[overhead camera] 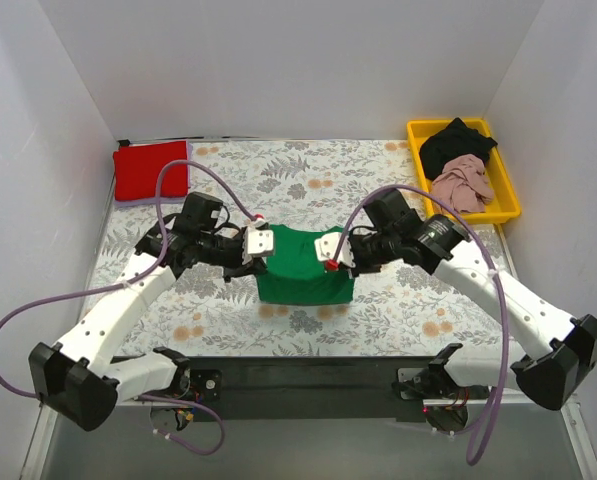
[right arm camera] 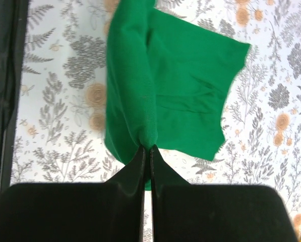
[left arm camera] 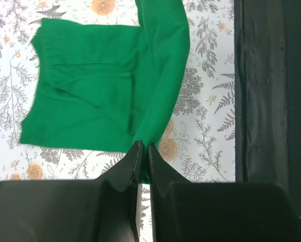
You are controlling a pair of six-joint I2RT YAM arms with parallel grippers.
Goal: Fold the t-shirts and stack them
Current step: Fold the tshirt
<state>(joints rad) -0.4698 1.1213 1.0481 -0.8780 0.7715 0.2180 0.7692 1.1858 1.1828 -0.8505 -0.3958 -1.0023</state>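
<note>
L claw [left arm camera: 142,147] + R claw [right arm camera: 146,149] both pinched shut on green tee [overhead camera: 303,270].
Each claw's jaws are closed tight w/ a fold of the cloth nipped between the tips. The green tee sits mid floral cloth [overhead camera: 308,165], between the 2 claws, partly folded. From each claw's tips the cloth runs as a rolled band to the flat part lying on the print. A folded red tee [overhead camera: 150,170] lies at far L corner. The black tee [overhead camera: 456,142] & pink tee [overhead camera: 463,185] are bunched in the yellow tray [overhead camera: 416,130] at far R, well apart from the green one.
</note>
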